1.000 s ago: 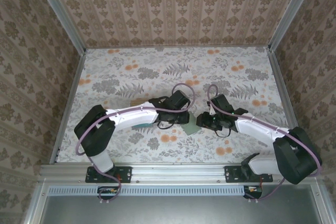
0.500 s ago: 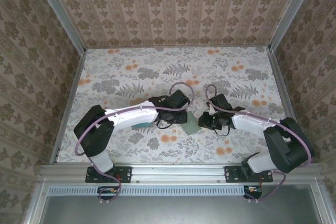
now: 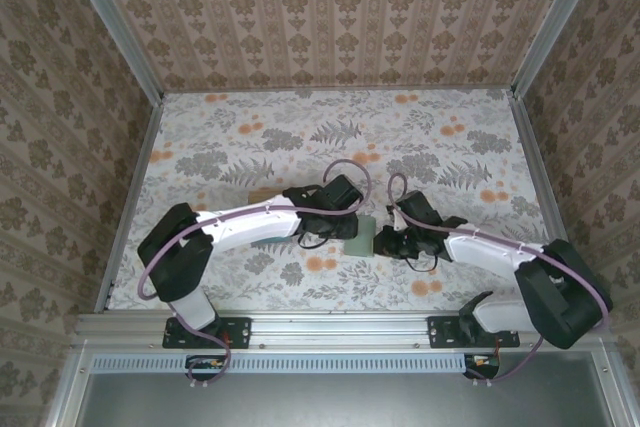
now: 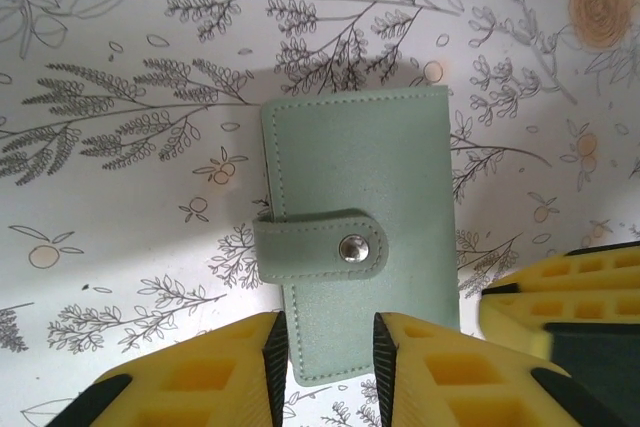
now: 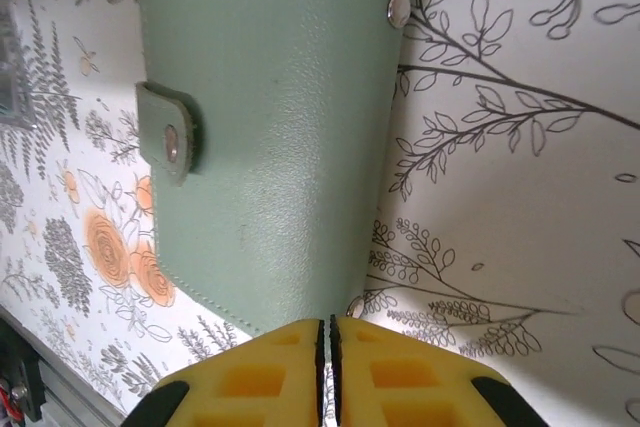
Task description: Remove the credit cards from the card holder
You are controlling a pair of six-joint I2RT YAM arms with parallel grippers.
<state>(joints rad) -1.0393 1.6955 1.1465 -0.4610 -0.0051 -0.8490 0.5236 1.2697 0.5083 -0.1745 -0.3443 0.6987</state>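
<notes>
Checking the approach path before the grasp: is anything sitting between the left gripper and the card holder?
Nothing visible does. The left gripper hangs directly over the near end of the card holder, jaws apart, with plain floral tablecloth lying around it.

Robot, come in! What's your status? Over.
Left tool open over card holder end. Right tool slightly open at its corner. Tools crowded close together. Over.
</notes>
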